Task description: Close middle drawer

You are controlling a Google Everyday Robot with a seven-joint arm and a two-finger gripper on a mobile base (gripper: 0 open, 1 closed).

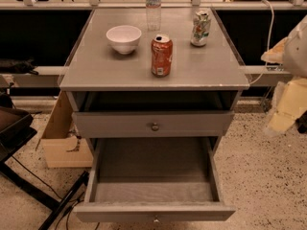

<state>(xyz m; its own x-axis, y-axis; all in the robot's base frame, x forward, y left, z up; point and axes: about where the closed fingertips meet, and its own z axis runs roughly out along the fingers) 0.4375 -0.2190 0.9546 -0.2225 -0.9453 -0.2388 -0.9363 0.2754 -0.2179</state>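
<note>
The middle drawer [154, 212] is pulled far out of the grey cabinet [86, 75]. Its long grey box [153, 176] is open and empty, and its flat front with a small round knob [156, 219] sits at the bottom edge of the view. Above it, the taller-fronted top drawer [115, 123] stands slightly out, with a dark gap over it. My gripper [283, 111] shows as a pale, blurred shape at the right edge, to the right of the cabinet and apart from the drawer.
On the cabinet top stand a white bowl [123, 38], a red can [161, 55], a green-and-white can [200, 28] and a clear bottle [153, 6]. A cardboard box [60, 145] lies on the floor at the left, beside black legs and cables [43, 195].
</note>
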